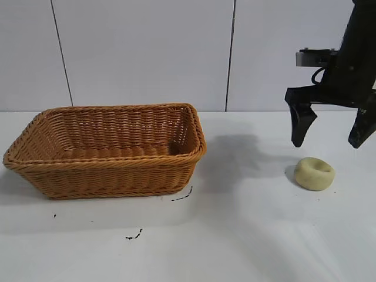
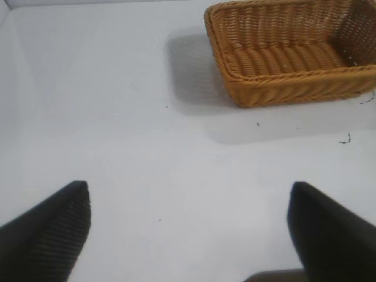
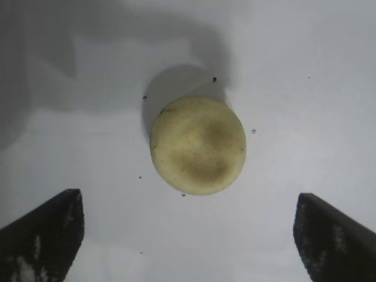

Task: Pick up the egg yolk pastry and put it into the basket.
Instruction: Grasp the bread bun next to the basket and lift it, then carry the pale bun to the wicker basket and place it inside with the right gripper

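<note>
Right end effector (image 1: 332, 136) hangs over the pastry (image 1: 314, 173), fingers spread wide, nothing between them yet — the pastry sits on the white counter (image 1: 247, 235) at far right, well apart from the basket (image 1: 106, 154), which stands empty at left. Left end effector (image 2: 188, 226) also spread wide, idle over bare counter w/ the basket in its sight. Risk: the pastry looks soft & rounded — an off-centre closure could nudge it sideways or squash it, and a weak grip may drop it short of the rim.

White table (image 1: 247, 247): basket (image 1: 108, 150) left, egg yolk pastry (image 1: 314, 174) right, perhaps dark specks.
</note>
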